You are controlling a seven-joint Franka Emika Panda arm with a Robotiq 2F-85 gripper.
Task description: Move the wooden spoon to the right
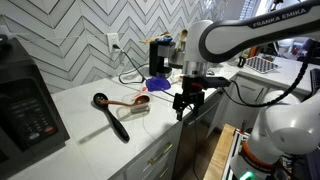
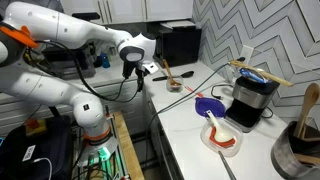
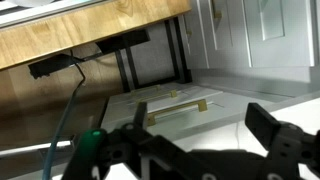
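Observation:
The wooden spoon [image 1: 133,101] is small, slim and reddish-brown. It lies with its bowl in a small clear container on the white counter [image 1: 90,135] just right of the larger black spoon [image 1: 113,116]. In an exterior view it shows small, by the far counter edge [image 2: 175,86]. My gripper [image 1: 184,102] hangs open and empty in front of the counter's front edge, to the right of the spoon and apart from it. It also shows in an exterior view [image 2: 134,76]. In the wrist view the two fingers [image 3: 205,128] are spread with nothing between them. No spoon shows in the wrist view.
A black appliance [image 1: 25,105] stands at the counter's left end. A coffee maker [image 1: 160,55] and a purple object [image 1: 157,83] sit behind the spoons. Cabinet fronts with a brass handle [image 3: 175,105] are below the gripper. A clear plastic container [image 2: 222,140] and a utensil holder [image 2: 300,140] stand elsewhere on the counter.

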